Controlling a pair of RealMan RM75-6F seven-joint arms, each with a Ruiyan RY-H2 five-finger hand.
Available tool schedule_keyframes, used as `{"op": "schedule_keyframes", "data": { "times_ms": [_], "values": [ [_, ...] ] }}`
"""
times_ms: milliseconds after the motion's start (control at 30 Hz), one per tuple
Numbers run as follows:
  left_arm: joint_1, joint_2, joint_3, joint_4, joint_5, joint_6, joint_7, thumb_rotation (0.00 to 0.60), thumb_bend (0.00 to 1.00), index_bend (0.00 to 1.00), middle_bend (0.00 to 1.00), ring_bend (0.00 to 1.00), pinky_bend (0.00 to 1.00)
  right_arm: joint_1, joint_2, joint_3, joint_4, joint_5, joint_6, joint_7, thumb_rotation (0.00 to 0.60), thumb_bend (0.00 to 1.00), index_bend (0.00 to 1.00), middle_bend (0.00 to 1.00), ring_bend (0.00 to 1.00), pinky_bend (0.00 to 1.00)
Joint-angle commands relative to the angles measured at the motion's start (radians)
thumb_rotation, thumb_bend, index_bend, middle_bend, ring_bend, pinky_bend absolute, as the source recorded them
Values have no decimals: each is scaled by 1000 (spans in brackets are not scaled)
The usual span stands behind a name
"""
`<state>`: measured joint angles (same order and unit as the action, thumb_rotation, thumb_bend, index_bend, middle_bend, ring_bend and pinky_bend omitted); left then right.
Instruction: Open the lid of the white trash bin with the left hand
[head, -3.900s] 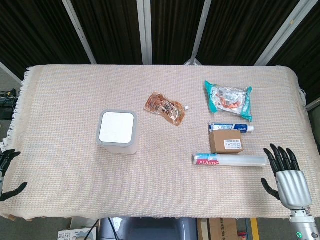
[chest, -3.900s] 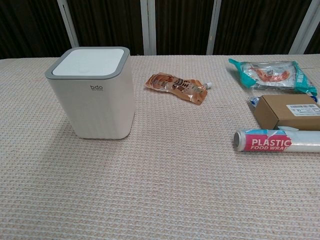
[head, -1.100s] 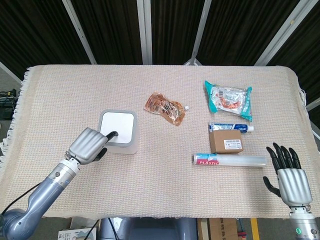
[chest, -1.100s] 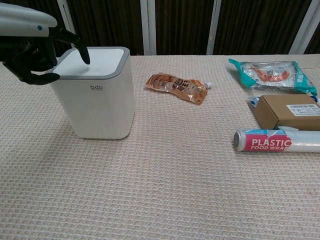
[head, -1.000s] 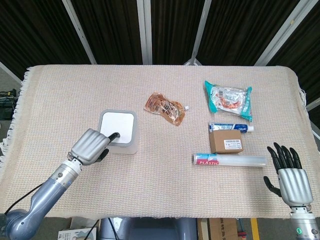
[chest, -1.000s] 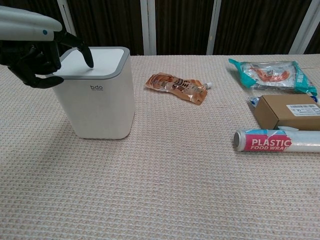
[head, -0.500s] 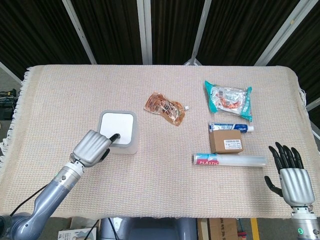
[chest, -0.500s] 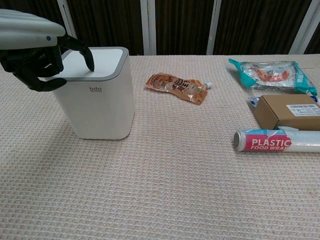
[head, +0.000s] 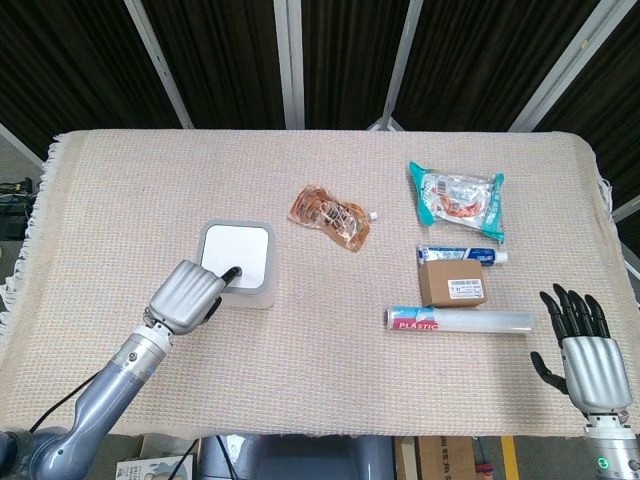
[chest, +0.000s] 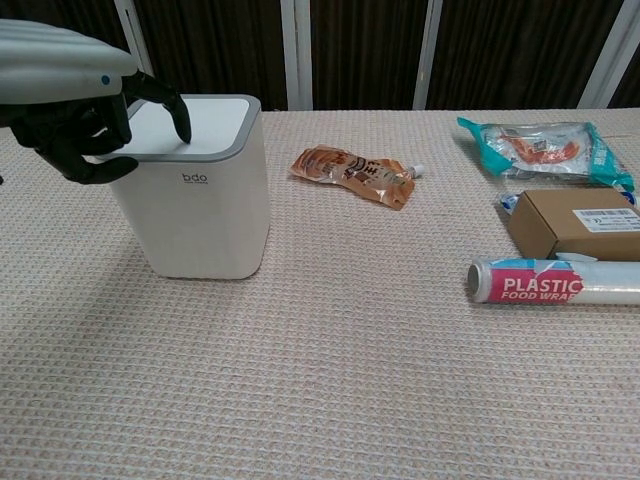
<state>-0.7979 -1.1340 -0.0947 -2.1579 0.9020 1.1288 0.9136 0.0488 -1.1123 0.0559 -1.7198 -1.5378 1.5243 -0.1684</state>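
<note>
The white trash bin (head: 238, 265) (chest: 195, 195) with a grey-rimmed flat lid stands on the left half of the table, lid down. My left hand (head: 188, 294) (chest: 85, 125) is at the bin's near-left corner, fingers curled in, one extended fingertip (chest: 183, 130) pressing on the lid's front part. It holds nothing. My right hand (head: 585, 355) hovers above the table's near right edge, fingers spread and empty, seen only in the head view.
An orange pouch (head: 333, 215) lies right of the bin. Further right are a teal snack bag (head: 458, 198), a toothpaste tube (head: 462, 256), a brown box (head: 452, 284) and a plastic wrap roll (head: 458, 320). A woven cloth (head: 120, 190) covers the table.
My left hand came up from the table's left edge to the bin and has crept a little further over the lid in the last second, its fingertip now pressing. The right hand barely moved.
</note>
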Motion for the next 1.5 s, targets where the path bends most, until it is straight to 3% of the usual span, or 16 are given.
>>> {"op": "schedule_keyframes", "data": {
  "times_ms": [33, 267, 433, 633, 900, 1000, 1133, 1500],
  "values": [
    [2, 4, -9, -17, 29, 30, -4, 600, 640, 309, 856, 805, 714, -1, 1, 1, -1, 1, 1, 1, 600, 303, 92, 19, 32, 16],
    [80, -5, -42, -62, 240, 230, -65, 600, 541, 330, 729, 707, 711, -1, 0, 1, -3, 1, 1, 1, 600, 303, 92, 20, 34, 16],
    [175, -27, -7, -77, 378, 403, -18, 600, 440, 301, 535, 522, 632, 1, -1, -2, -3, 1, -5, -5, 600, 303, 92, 20, 35, 16],
    [284, -3, 100, -104, 438, 472, 14, 600, 304, 290, 400, 347, 468, 2, -4, -4, -2, -2, -7, -14, 600, 303, 92, 20, 35, 16],
    [469, 38, 257, 31, 537, 549, -262, 600, 272, 174, 100, 91, 228, 7, 18, -21, 7, -42, -13, 14, 600, 303, 92, 19, 35, 17],
    [535, 54, 305, 116, 605, 580, -425, 600, 272, 174, 99, 69, 161, 8, 22, -24, 11, -51, -12, 27, 600, 303, 92, 20, 32, 16],
    [600, 61, 336, 208, 655, 624, -551, 600, 272, 174, 103, 69, 112, 6, 26, -26, 10, -55, -8, 35, 600, 303, 92, 19, 30, 16],
    [687, 35, 298, 369, 686, 679, -719, 600, 272, 181, 119, 69, 77, 11, 13, -30, 6, -52, -24, 18, 600, 304, 92, 20, 22, 16]
  ]
}}
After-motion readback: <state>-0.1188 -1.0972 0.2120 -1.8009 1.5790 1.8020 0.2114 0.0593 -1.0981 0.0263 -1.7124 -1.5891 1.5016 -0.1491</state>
